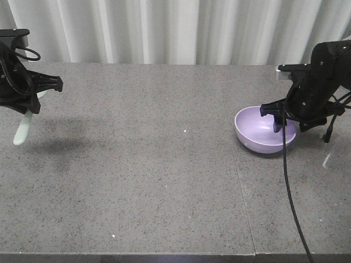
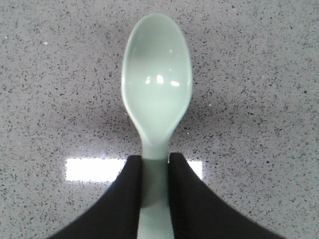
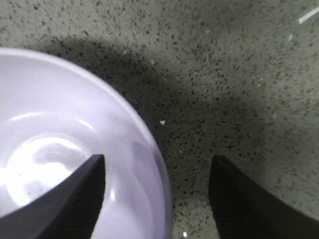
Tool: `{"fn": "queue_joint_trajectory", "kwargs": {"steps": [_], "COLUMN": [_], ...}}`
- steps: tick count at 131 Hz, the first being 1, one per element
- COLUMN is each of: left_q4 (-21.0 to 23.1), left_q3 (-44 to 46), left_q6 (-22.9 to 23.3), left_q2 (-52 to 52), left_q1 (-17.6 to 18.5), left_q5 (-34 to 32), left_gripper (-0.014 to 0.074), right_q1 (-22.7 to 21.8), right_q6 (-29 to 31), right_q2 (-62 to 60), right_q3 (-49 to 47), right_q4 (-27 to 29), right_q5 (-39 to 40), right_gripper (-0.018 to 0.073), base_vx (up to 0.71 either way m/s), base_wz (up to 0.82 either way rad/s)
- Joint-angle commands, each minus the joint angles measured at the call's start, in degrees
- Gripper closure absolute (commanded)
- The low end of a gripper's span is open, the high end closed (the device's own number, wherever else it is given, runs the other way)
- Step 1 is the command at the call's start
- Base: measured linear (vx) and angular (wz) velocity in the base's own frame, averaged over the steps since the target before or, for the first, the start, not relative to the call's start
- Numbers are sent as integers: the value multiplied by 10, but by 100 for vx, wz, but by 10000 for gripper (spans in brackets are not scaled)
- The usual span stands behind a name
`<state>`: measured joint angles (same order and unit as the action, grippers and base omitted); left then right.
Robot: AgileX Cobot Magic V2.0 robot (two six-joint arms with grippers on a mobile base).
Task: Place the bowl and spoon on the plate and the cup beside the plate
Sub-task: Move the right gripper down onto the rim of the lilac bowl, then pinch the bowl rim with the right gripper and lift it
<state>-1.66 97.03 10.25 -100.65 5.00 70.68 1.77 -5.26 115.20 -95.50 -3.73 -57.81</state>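
Spoon: the spoon (image 1: 23, 129) is at the far left of the scene, above the table (image 1: 153, 164), with its shadow lying on the surface just right of it. In my left wrist view its scoop end (image 2: 157, 94) points away from me, hollow side up.
Left gripper: my left gripper (image 1: 34, 104) is clamped on the spoon's handle. The two dark fingertips (image 2: 130, 172) press against either side of the neck, just behind the scoop.
Bowl: the bowl (image 1: 258, 134) is on the table at the right of the scene, about midway between near and far, mouth up. Nothing shows inside it (image 3: 55, 114) but glare and one of my right fingertips.
Right gripper: my right gripper (image 1: 274, 116) straddles the bowl's rim with the fingers spread wide. One fingertip (image 3: 84, 184) is inside the bowl and the other is outside over the table. I cannot tell whether either one touches the wall.
Cable: a black cable (image 1: 290, 203) drops from my right arm and runs toward the near edge.
Background: a pale pleated curtain (image 1: 164, 27) hangs behind the table's far edge.
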Motion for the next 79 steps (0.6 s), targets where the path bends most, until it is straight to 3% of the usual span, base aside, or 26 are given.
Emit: {"fn": "queue_joint_trajectory", "kwargs": {"steps": [1, 27, 79], "left_q4": [3, 3, 3], "left_q3": [15, 15, 15], "left_q6": [0, 0, 0], "left_q2": [29, 29, 29], "left_q1": [4, 4, 4], "left_q5": [-14, -14, -14], "left_gripper": [604, 604, 604], "right_q1": [0, 0, 0], "right_q6": [6, 6, 8], "right_q2": [-20, -18, -58], "right_q3": [-19, -19, -19], "right_q4": [-5, -5, 2], "right_q5": [23, 49, 43], "right_gripper": [214, 577, 566], "base_vx": [0, 0, 0], "base_wz": [0, 0, 0]}}
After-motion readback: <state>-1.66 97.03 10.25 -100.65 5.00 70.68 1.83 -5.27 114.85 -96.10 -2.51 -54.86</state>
